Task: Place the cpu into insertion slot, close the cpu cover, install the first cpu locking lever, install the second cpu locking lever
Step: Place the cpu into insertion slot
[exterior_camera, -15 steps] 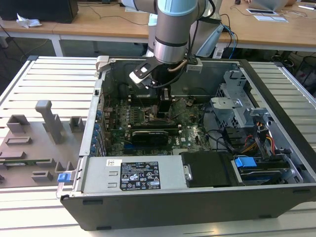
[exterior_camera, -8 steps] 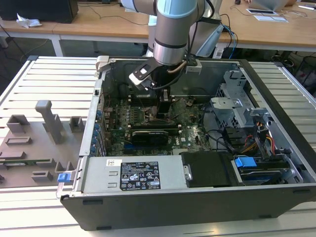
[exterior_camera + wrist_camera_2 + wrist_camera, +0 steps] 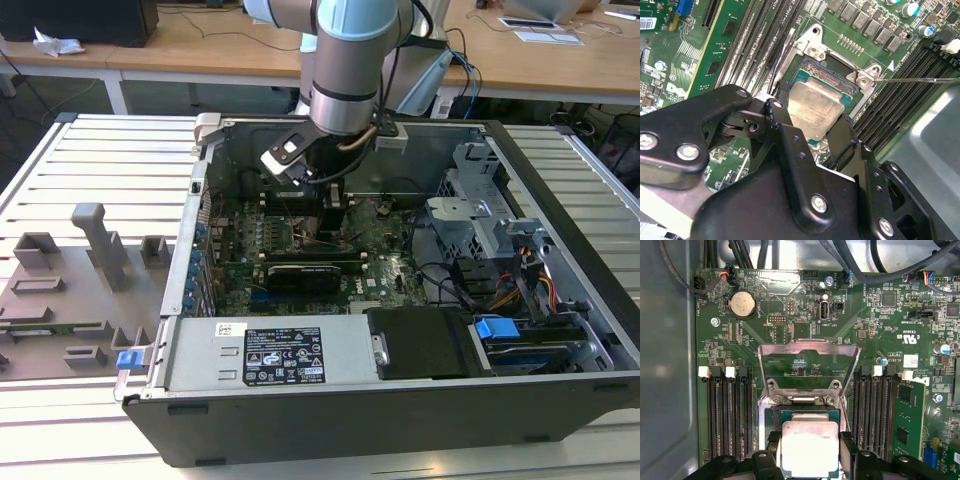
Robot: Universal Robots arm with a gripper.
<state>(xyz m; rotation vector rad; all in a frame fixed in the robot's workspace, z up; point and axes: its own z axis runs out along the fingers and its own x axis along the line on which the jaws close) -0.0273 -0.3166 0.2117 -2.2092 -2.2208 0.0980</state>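
In both wrist views my gripper [image 3: 810,456] [image 3: 812,125] is shut on the cpu [image 3: 810,440] [image 3: 816,105], one black finger against each of two opposite edges, silver top facing up. The chip sits low over the insertion slot [image 3: 809,413] [image 3: 826,75], whose dark frame shows just past it; I cannot tell whether it rests in the socket. The cpu cover [image 3: 809,346] stands swung open beyond the socket on its hinge. A thin wire locking lever [image 3: 920,79] juts out sideways from the socket corner. In the exterior view the gripper [image 3: 335,212] reaches down onto the green motherboard [image 3: 385,245].
Long black memory slots [image 3: 727,412] [image 3: 875,410] flank the socket closely on both sides. A long black card [image 3: 305,272] lies nearer the case front. The power supply [image 3: 270,355], drive cage [image 3: 480,215] and cables [image 3: 530,285] fill the open case. Grey fixtures [image 3: 100,245] stand outside on the exterior view's left.
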